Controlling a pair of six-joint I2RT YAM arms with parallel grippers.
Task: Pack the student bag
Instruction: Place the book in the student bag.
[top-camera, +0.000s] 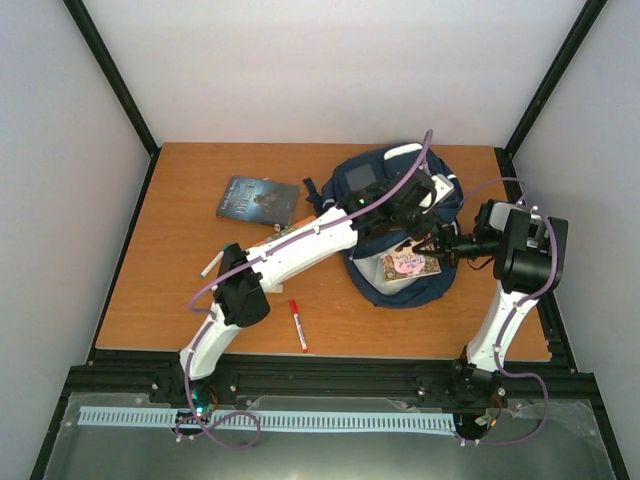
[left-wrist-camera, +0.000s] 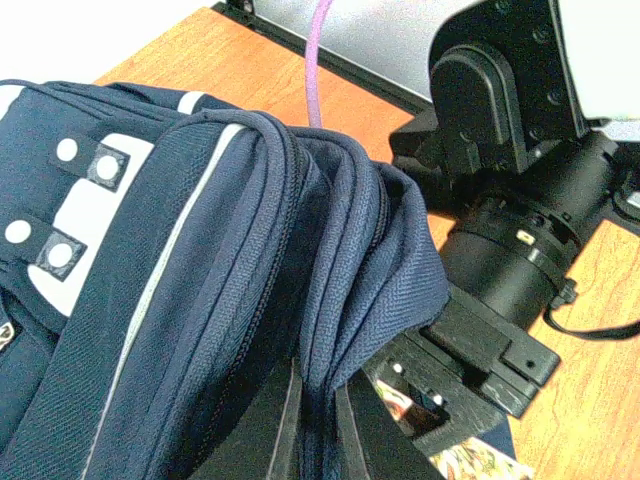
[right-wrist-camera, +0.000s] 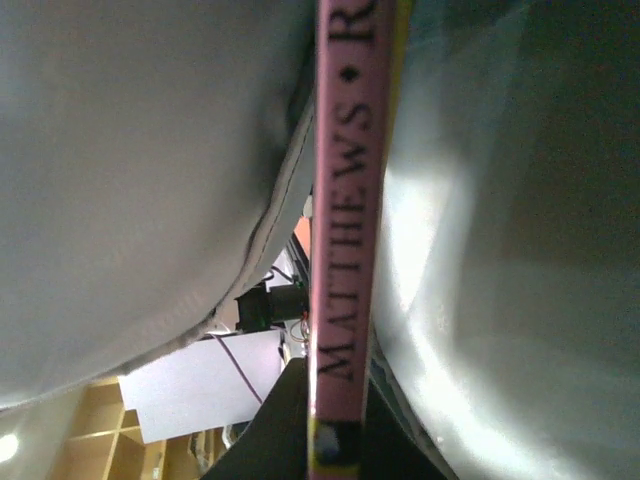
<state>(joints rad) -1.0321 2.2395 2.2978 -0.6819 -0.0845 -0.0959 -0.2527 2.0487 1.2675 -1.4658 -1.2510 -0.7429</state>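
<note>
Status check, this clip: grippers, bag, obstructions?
Left gripper shut on bag rim. Right gripper shut on pink book, in bag mouth. No obstruction seen.

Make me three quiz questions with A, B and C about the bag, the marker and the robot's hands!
1. What is the left hand doing?
A) pinching the bag's edge
B) hanging wide open
C) gripping the other arm

2. What colour is the spine of the book in the right hand?
A) green
B) pink
C) black

3. Where is the red marker?
A) in the bag
B) in the right hand
C) on the table

Answers:
1 A, it is shut on a fold of blue fabric.
2 B, the lettered spine is pink.
3 C, it lies on the wood, apart from the bag.
</note>
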